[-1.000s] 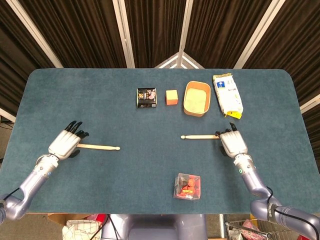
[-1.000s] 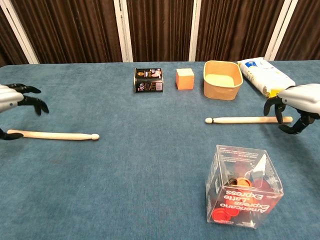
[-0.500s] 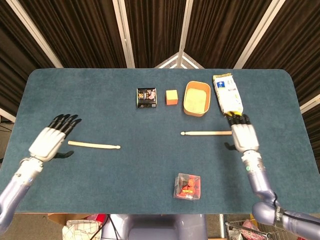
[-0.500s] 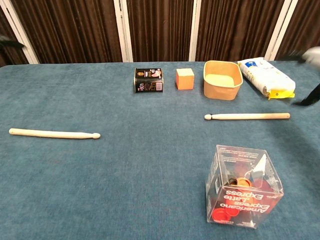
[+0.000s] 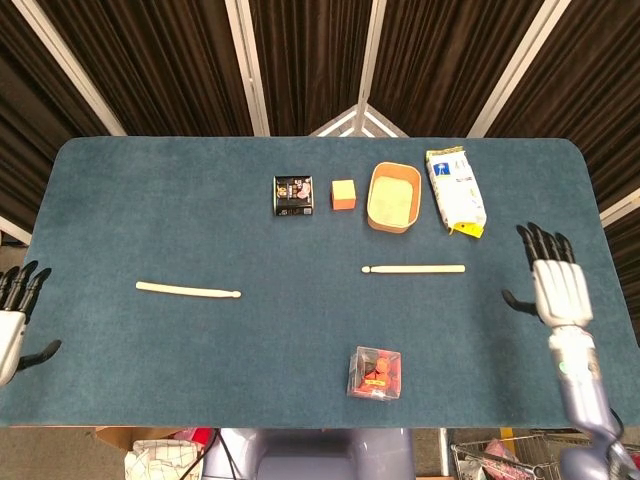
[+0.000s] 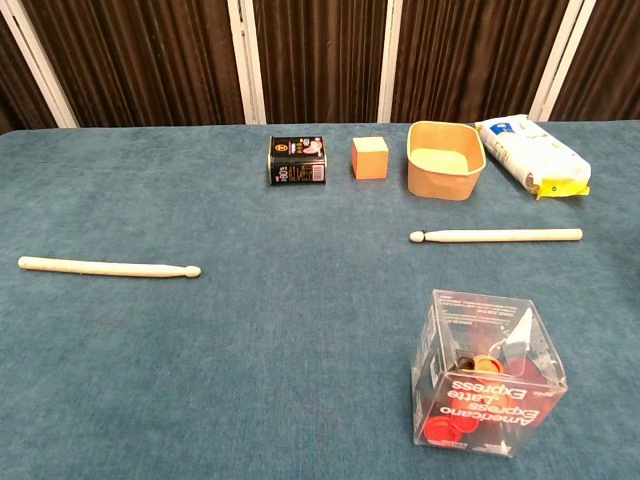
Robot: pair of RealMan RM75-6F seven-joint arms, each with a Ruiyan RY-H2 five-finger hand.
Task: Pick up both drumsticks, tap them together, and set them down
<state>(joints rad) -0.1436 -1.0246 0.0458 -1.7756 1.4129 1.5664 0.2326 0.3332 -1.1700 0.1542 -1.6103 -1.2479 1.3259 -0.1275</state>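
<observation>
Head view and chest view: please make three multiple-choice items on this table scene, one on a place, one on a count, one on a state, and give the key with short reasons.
1. Where does the small orange cube stand?
A. between the black tin and the tan oval bowl
B. beside the clear plastic box
C. on the white bag

2. How many wooden drumsticks lie on the blue table?
A. one
B. two
C. three

3. What are the two hands doing?
A. each grips a drumstick
B. both press on the bowl
C. both are open and hold nothing

Key: 1 A, the small orange cube sits between the black tin and the tan oval bowl. 2 B, a left wooden drumstick and a right wooden drumstick lie apart on the blue table. 3 C, the left hand and right hand have spread fingers, clear of the sticks.
</observation>
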